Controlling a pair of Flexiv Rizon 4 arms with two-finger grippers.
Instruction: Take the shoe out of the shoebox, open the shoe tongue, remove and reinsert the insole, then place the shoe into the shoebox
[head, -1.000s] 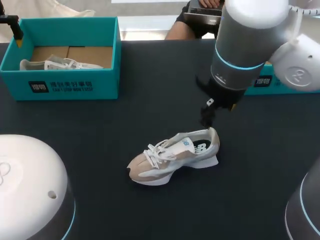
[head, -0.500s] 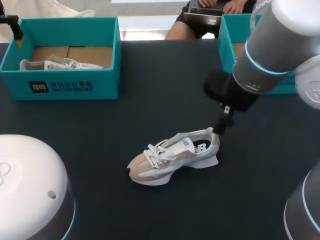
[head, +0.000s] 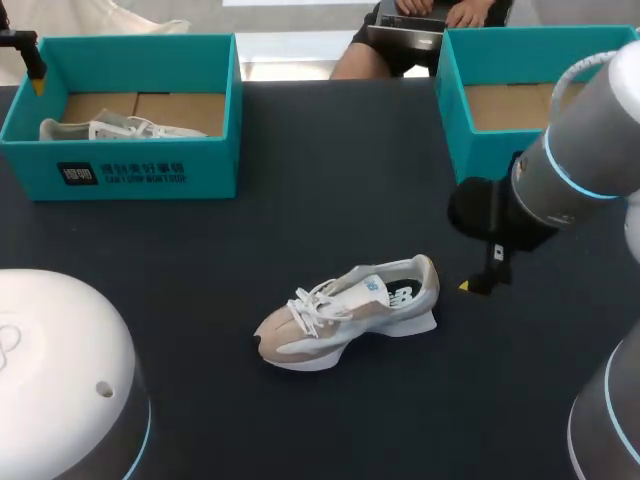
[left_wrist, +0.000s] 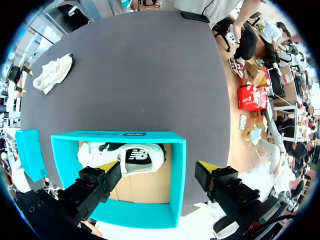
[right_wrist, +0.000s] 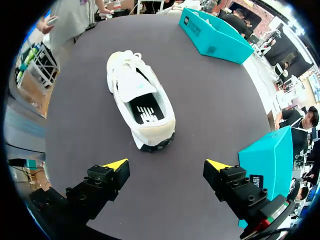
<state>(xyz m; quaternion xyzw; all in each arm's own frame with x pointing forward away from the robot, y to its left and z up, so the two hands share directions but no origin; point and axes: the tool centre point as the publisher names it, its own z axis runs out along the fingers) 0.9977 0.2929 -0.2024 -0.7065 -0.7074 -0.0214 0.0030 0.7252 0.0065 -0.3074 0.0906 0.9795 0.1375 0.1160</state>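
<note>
At the far left, the left arm's fingers (head: 36, 70) show from above only as a black stub with one yellow tip at the rim of the left teal cardboard shoebox (head: 210, 160). The left wrist view shows them spread wide above that box, gripping nothing. Inside the box, a white sneaker with a dark side logo (left_wrist: 125, 157) lies on its side on the brown cardboard floor. From above, the box wall hides part of it.

In the middle of the dark counter (head: 300, 200) stands the beige-and-white laced sneaker (head: 350, 312), outside both boxes, upright on its sole, toe pointing left and heel right. The head view and the right wrist view both look down its mouth, where a dark insole with white print (right_wrist: 145, 114) lies inside. The right arm's fingers (head: 482, 283) sit just beside the heel without touching it, wide apart and holding nothing. Behind them is the right teal shoebox (head: 475, 150), partly covered by the arm, its brown floor showing.
</note>
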